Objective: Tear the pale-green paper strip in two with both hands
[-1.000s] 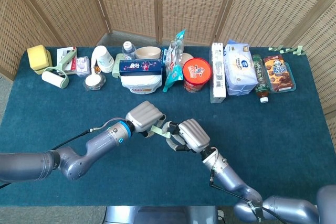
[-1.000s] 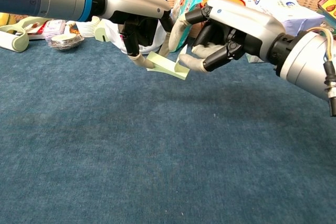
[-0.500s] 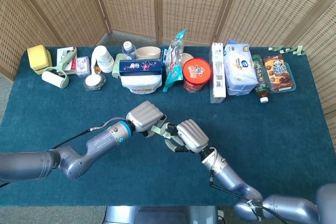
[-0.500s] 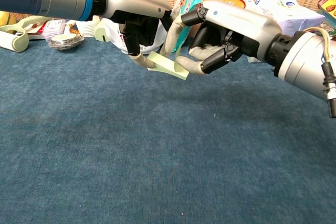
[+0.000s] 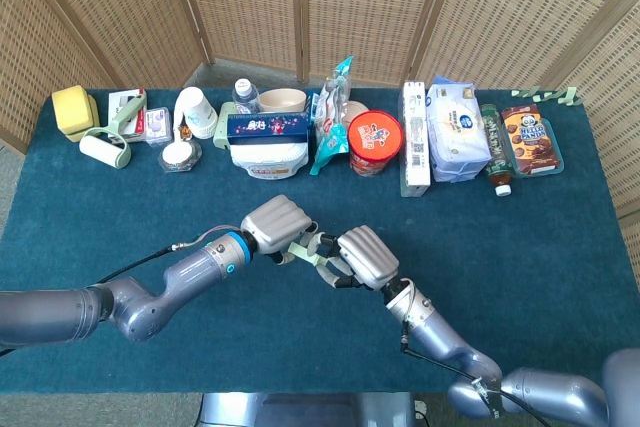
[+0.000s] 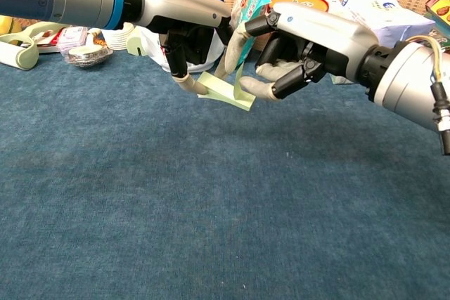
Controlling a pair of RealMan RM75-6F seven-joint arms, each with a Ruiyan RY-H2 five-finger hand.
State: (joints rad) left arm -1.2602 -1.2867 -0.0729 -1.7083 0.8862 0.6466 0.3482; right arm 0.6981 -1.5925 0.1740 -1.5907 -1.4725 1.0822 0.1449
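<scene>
The pale-green paper strip (image 6: 226, 90) hangs above the blue worktop (image 6: 211, 209), pinched at one end by the left hand (image 6: 184, 26) and at a raised flap by the right hand (image 6: 299, 43), both closed on it. The two grips sit very close together (almost touching), so the likeliest failure is a fingertip sliding off the short span, or the paper crumpling instead of tearing if the hands pull straight apart.

Silver-grey arms, left hand (image 6: 184, 24) behind a bright blue wrist band — right hand (image 6: 306, 38) silver-shelled, black-jointed, thin cable along its forearm.
</scene>
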